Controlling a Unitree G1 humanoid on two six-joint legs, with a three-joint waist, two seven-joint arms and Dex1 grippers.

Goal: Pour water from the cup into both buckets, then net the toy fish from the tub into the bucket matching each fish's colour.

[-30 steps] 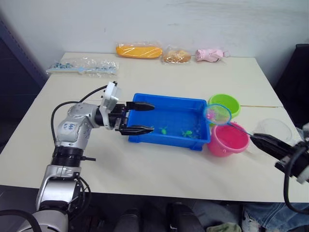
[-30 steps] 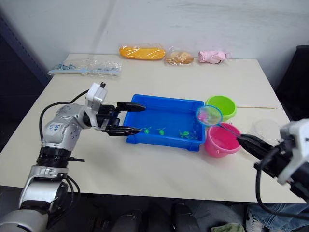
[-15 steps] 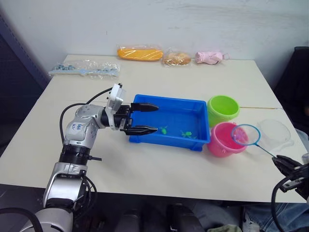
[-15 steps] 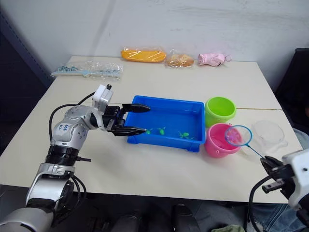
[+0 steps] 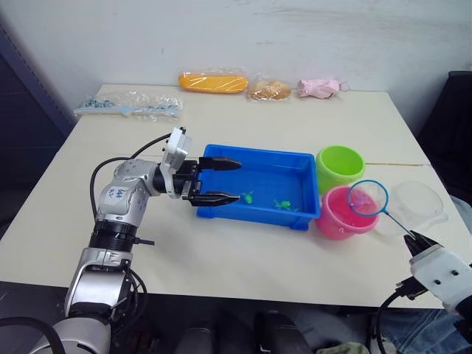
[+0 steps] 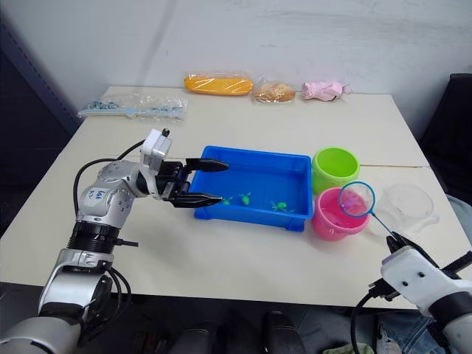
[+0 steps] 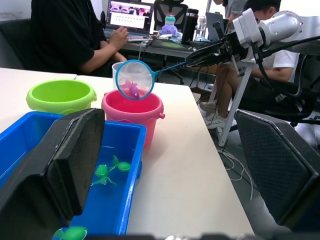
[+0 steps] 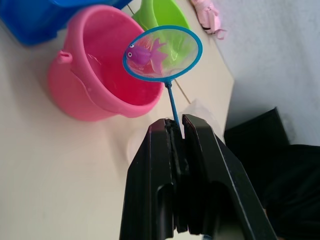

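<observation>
Shifted since half a second ago: hoop a little toward the tub, still over the pink bucket's rim. Carries one pink fish (image 8: 144, 54) in the mesh, seen plainly from the right wrist. Thin handle pinched between the shut fingers of the right end effector (image 8: 176, 131), low at the near right edge of the surface (image 5: 236, 258); most of that arm cut off by the frame.

Pink bucket just beside the tub's (image 5: 256, 185) right end, touching or nearly so; cannot tell which. Lime green bucket (image 5: 340, 166) just behind it. Contents of the pink bucket hard to make out; water level not readable. Clear cup (image 5: 417, 206) to the right of the pink bucket, faint against the pale top, partly crossed by the net handle.

Green fish (image 5: 282, 204) near the tub's front wall, another (image 5: 249, 197) to its left; small, count uncertain. Left end effector (image 5: 217, 179) at the tub's left end, fingers spread wide, one over the rim, the other along the front wall; gripping nothing.

Pale beige surface, a seam line running off behind the green bucket. Bagged items along the far edge: orange (image 5: 212, 80), brownish (image 5: 269, 88), pink (image 5: 319, 85), and a clear bag with blue bits (image 5: 127, 106). White wall behind. From the left wrist, seated people (image 7: 80, 35) at a desk with a laptop (image 7: 131, 14), office chairs around.
</observation>
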